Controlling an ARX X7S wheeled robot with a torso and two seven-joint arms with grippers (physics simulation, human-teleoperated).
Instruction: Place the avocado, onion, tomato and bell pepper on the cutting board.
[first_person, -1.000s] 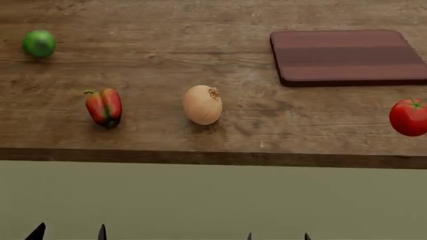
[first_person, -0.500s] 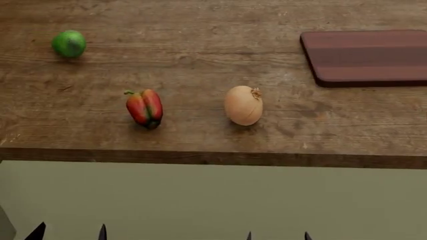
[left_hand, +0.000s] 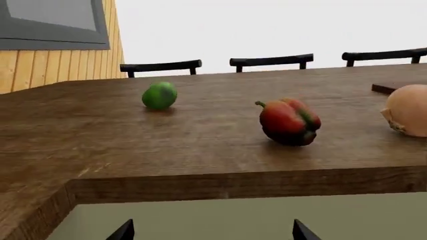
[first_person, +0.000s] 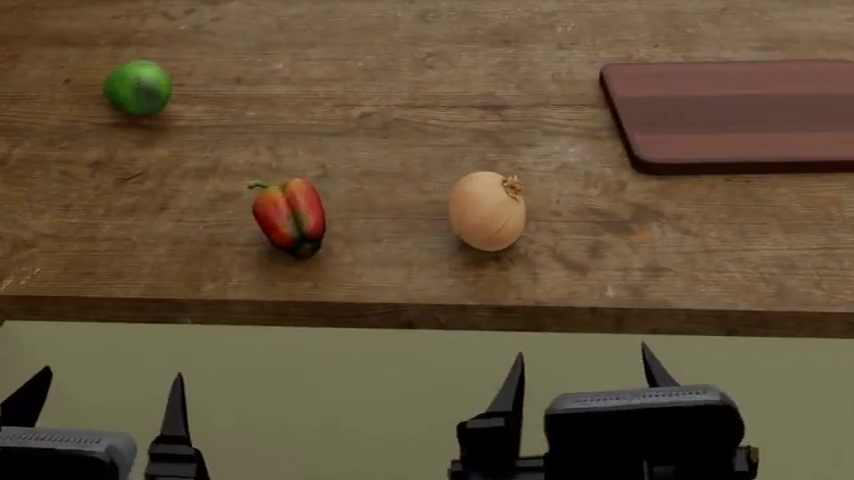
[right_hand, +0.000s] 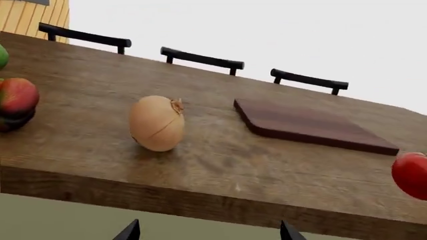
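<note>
Resting on the wooden counter (first_person: 400, 130), all four vegetables remain off the cutting board (first_person: 734, 112), which lies bare at the far right. Avocado (first_person: 138, 87) sits far left; bell pepper (first_person: 290, 216) and onion (first_person: 487, 210) lie nearer the front edge, apart from each other. Tomato (right_hand: 411, 175) appears only in the right wrist view, beyond the board's near corner. Left gripper (first_person: 100, 405) and right gripper (first_person: 583, 380) hover below the counter edge, fingers (first_person: 511, 392) spread apart, holding nothing. Chair backs (left_hand: 270, 61) line the counter's far side
</note>
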